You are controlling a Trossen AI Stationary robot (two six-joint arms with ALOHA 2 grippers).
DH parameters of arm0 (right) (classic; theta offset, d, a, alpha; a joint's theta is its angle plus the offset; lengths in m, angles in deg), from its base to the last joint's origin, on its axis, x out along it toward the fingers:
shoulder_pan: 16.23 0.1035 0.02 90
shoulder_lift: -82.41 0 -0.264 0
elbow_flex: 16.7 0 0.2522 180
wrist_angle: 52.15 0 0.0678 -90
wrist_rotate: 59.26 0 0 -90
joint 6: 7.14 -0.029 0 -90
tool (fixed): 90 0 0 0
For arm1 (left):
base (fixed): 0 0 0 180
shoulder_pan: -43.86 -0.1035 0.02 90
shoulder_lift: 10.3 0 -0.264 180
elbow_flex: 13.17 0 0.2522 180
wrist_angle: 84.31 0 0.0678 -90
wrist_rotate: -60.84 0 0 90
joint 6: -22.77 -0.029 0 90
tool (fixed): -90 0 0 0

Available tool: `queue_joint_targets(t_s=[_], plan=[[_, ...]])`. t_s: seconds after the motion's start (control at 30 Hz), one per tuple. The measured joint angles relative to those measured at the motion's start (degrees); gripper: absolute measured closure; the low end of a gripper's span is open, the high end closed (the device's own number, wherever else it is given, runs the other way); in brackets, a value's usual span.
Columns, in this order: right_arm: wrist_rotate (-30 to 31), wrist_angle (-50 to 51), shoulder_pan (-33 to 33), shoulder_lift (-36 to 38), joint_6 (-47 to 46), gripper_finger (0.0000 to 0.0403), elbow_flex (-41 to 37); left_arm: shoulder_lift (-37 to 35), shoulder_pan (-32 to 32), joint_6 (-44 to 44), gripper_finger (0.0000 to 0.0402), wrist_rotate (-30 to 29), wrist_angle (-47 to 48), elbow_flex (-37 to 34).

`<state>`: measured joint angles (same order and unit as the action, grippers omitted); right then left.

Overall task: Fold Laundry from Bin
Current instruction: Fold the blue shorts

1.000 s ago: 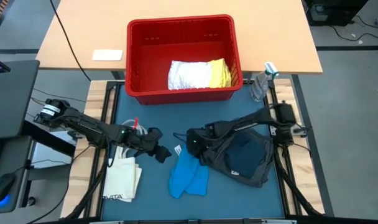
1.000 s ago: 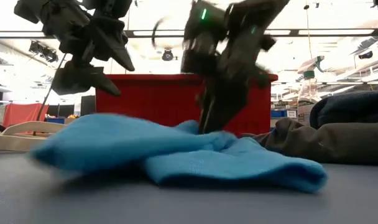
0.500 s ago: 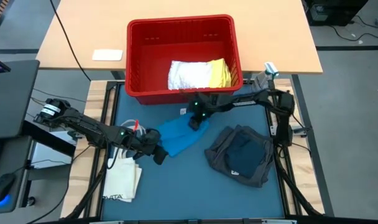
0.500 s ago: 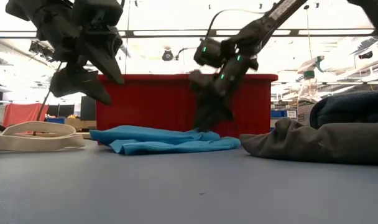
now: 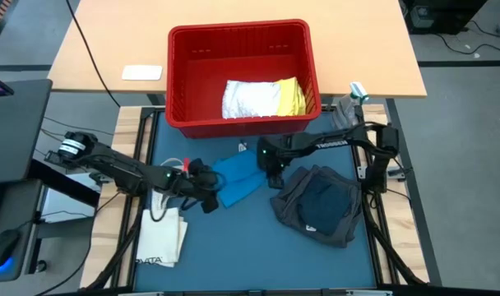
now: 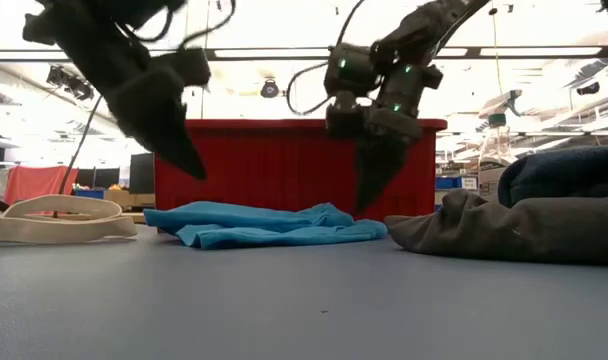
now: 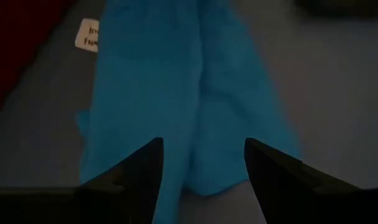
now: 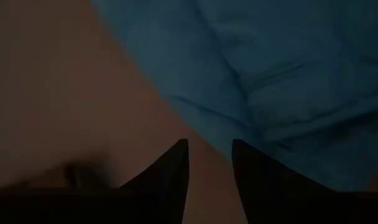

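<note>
The bright blue cloth (image 5: 238,179) lies crumpled and flat on the blue mat in front of the red bin (image 5: 233,29); it also shows in the low view (image 6: 264,225). My left gripper (image 5: 210,196) is open, just above the cloth's left end (image 7: 164,93). My right gripper (image 5: 272,174) is partly open and hangs above the cloth's right end (image 8: 270,74), clear of it in the low view (image 6: 369,200). A white textured piece (image 5: 248,99) and a yellow piece (image 5: 289,97) lie in the bin. A dark grey and navy pile (image 5: 320,205) lies on the mat to the right.
A cream tote bag (image 5: 161,237) lies at the mat's near left, its handles (image 6: 54,215) on the table. A clear bottle (image 5: 346,111) stands at the bin's right. A white flat object (image 5: 141,72) lies on the wooden table behind.
My right gripper has dragged the blue cloth from the mat's near middle toward the bin, let it go and shifted a little to the right. The cloth now lies flat near the bin. My left gripper has tipped down toward the cloth's left end.
</note>
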<state>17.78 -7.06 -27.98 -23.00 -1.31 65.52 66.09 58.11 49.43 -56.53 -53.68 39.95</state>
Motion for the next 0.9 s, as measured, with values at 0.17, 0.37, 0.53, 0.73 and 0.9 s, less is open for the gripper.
queue_joint_targets(t_s=[0.17, 0.37, 0.53, 0.73, 0.9], plan=[[9.6, -1.7, 2.6, 1.5, 5.2, 0.0273, -0.8, 5.4, -2.1, -2.3, 0.0175, 0.3, 0.6, 0.0], [12.1, -2.3, 2.9, 1.5, 12.6, 0.0273, -0.8, 9.2, -4.5, -1.4, 0.0241, 0.4, 0.3, 0.0], [12.0, -5.2, 3.0, 1.5, 18.1, 0.0273, -0.8, 9.0, -5.5, -0.5, 0.0356, 1.1, -0.6, 0.0], [8.2, -9.4, 2.6, 1.5, 22.4, 0.0265, -0.8, 8.9, -5.5, -0.2, 0.0388, 2.1, -2.0, 0.0], [5.4, -10.3, 0.9, 1.5, 23.6, 0.0248, -0.9, 8.1, -5.5, 2.7, 0.0394, 2.2, -3.8, 0.4]])
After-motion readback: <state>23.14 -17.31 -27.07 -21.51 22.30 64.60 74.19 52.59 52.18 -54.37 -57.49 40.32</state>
